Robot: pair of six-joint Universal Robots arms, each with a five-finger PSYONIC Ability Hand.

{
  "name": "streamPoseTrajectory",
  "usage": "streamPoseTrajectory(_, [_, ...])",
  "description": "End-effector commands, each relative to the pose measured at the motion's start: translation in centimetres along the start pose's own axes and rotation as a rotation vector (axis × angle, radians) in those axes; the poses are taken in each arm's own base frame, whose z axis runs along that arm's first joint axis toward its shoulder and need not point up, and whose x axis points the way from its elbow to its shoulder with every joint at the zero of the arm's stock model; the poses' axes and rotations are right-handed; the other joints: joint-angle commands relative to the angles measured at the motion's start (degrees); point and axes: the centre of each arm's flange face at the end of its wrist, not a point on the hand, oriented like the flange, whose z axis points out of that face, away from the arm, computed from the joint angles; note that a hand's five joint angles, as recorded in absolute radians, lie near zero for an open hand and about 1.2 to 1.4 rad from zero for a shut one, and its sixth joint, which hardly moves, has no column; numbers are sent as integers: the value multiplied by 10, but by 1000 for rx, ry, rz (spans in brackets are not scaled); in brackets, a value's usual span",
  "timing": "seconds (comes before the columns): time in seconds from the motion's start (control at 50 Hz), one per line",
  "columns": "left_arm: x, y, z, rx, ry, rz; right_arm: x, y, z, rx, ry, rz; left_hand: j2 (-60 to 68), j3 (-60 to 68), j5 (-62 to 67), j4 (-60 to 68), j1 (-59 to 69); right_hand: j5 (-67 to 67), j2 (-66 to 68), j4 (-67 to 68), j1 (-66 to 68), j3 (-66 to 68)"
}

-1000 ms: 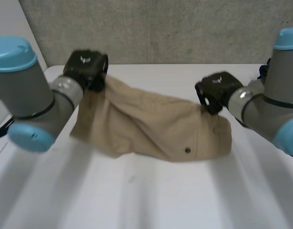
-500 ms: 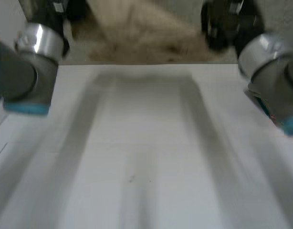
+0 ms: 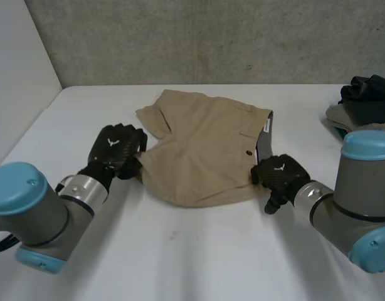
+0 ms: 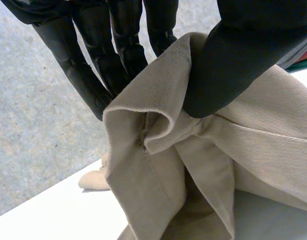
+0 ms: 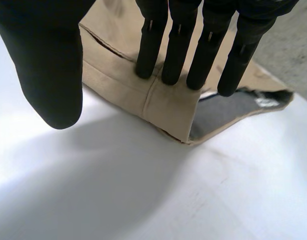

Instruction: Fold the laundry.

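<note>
One pair of tan shorts point(image 3: 205, 150) lies mostly flat on the desk point(image 3: 192, 263), toward its far side, waistband to the robot's right. Left hand point(image 3: 114, 150) is at the leg-end edge. In its wrist view, thumb and fingers point(image 4: 93, 65) are clamped on a bunched fold of hem. Right hand point(image 3: 279, 175) sits at the near waistband corner point(image 5: 163, 107). Its straight fingers point(image 5: 176, 50) rest on the cloth, thumb apart over bare desk, nothing gripped.

Fabric looks like woven twill: light, limp, probably takes a crease, will sag between grip points, not slippery. Waistband is likely the stiffest part, doubled layers with grey lining point(image 5: 228, 112) showing at the corner. Best holds are there and at the hems. Pinch through both layers, or only the top ply lifts. Dark clothes pile point(image 3: 365, 100) sits far right, well apart.
</note>
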Motion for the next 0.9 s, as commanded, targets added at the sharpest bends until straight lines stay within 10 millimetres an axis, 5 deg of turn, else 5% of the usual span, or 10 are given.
streamPoseTrajectory(0.02, [-1,-16,-4,-19,-3,-12,0,-7,2,43,-1,-3,112,117,130,113,154,-15,-32,-27,-51,-28])
streamPoseTrajectory(0.26, [-15,-41,4,21,-86,-7,-2,-7,28,136,36,-134,112,117,130,113,154,-40,-57,-53,-76,-53])
streamPoseTrajectory(0.4, [-12,-43,4,-8,-86,-8,1,-16,27,224,118,-144,112,117,130,113,154,194,177,181,157,180])
streamPoseTrajectory(0.5, [-12,-40,6,-34,-86,-8,13,-45,9,315,174,-105,112,117,130,113,154,263,246,250,226,249])
streamPoseTrajectory(0.64, [-16,-42,7,-53,-97,-15,18,-57,-6,244,114,-32,112,117,130,113,154,113,96,101,77,100])
streamPoseTrajectory(0.78, [-16,-52,7,-32,-97,-19,12,-38,14,124,22,-44,112,117,130,113,154,-78,-95,-91,-115,-92])
streamPoseTrajectory(0.9, [-17,-58,8,-18,-112,-28,4,-17,27,40,-19,-63,112,117,130,113,154,-84,-101,-96,-120,-97])
